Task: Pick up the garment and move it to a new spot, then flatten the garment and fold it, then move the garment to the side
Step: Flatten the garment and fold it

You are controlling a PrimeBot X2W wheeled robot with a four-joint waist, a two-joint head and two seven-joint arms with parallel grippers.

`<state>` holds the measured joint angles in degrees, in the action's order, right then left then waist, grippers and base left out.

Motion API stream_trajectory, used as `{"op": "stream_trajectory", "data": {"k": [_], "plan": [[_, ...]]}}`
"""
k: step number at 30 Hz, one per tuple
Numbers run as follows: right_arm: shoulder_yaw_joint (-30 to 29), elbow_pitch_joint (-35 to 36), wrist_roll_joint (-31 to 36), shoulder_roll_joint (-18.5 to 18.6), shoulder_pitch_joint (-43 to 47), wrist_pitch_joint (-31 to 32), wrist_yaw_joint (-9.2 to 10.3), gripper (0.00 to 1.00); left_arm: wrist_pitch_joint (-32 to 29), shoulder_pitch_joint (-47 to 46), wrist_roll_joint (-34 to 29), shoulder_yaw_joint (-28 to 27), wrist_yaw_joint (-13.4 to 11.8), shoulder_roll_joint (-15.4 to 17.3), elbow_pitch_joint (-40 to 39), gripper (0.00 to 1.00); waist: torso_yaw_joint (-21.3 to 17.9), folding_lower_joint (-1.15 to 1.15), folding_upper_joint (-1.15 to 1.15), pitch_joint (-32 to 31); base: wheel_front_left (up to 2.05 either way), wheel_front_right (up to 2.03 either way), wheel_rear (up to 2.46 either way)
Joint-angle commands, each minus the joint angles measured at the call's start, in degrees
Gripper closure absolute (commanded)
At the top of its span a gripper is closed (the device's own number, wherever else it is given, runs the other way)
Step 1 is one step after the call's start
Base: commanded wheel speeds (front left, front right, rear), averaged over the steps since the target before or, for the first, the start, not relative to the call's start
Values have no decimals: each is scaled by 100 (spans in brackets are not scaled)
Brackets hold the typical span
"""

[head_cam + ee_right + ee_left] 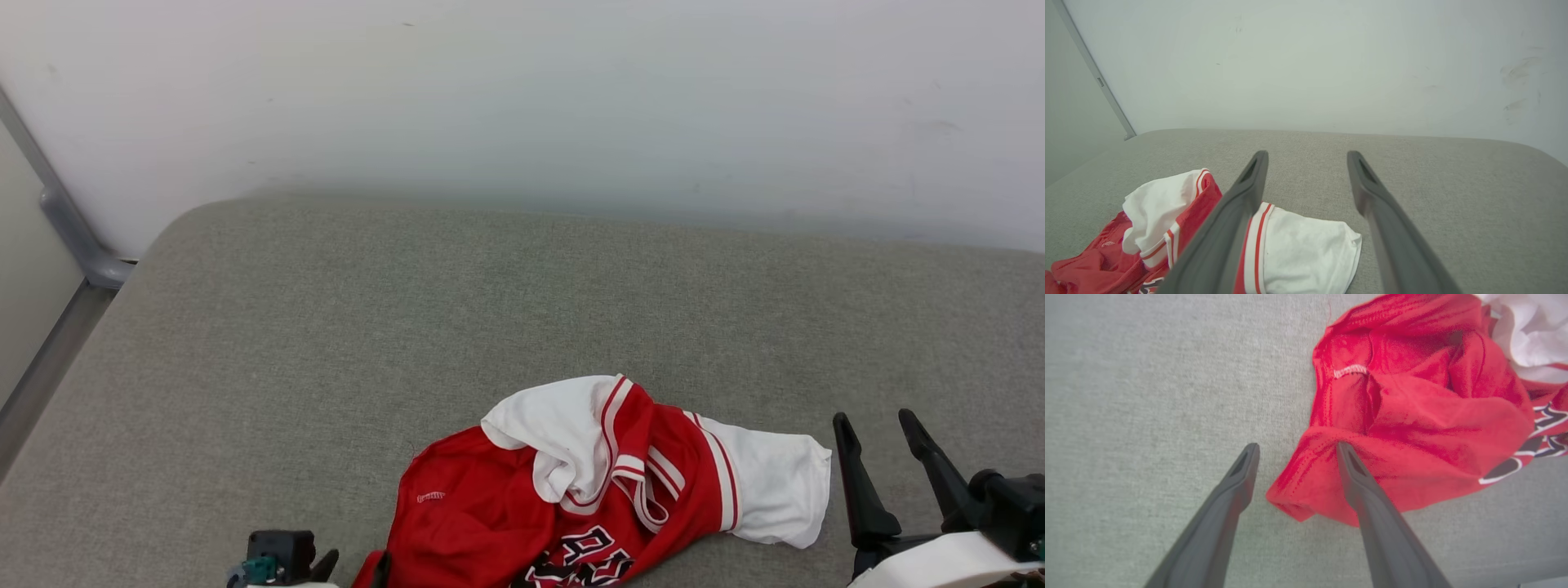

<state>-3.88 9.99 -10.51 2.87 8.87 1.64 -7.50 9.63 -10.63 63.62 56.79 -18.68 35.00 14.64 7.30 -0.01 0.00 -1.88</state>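
Grey cushion (408,286) | garment (490,506) crumpled (lettering up) | left tool (1297,445), right tool (1307,153) both spread wide

Black-and-white lettering (584,559) and a tiny white mark (430,496), perhaps a brand, stand on the garment (490,523); neither is legible.

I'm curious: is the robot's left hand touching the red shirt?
Cannot tell. Left wrist view: one finger of the open left hand overlaps the garment, maybe hovering above.
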Motion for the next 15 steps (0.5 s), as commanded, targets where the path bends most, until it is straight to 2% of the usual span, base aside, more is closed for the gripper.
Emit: {"op": "stream_trajectory", "data": {"k": [1, 4, 7, 11, 15], "plan": [[-15, 43, 23, 1, 51, 24, 2, 0, 156, -84, -82, -77, -63, -55, -9, 0, -3, 1, 0, -21, 0, 0, 0], [-33, 72, 12, 1, 65, 29, 2, 0, 412, -273, -325, -307, -201, -50, -53, 0, -11, 1, 0, -41, 0, 0, 0], [-38, 98, -3, 1, 56, 52, 2, 0, 514, -410, -516, -517, -215, -96, -142, 0, -30, 1, 0, -41, 0, 0, 0], [-52, 136, -12, 1, 43, 80, 2, 0, 403, -691, -566, -581, 29, -121, -218, 0, -64, 1, 0, -16, 0, 0, 0], [-22, 157, 20, 1, -17, 120, 2, 0, -212, -1125, -389, -451, 411, -181, -211, 0, -138, 1, 0, 42, 0, 0, 0]]}}
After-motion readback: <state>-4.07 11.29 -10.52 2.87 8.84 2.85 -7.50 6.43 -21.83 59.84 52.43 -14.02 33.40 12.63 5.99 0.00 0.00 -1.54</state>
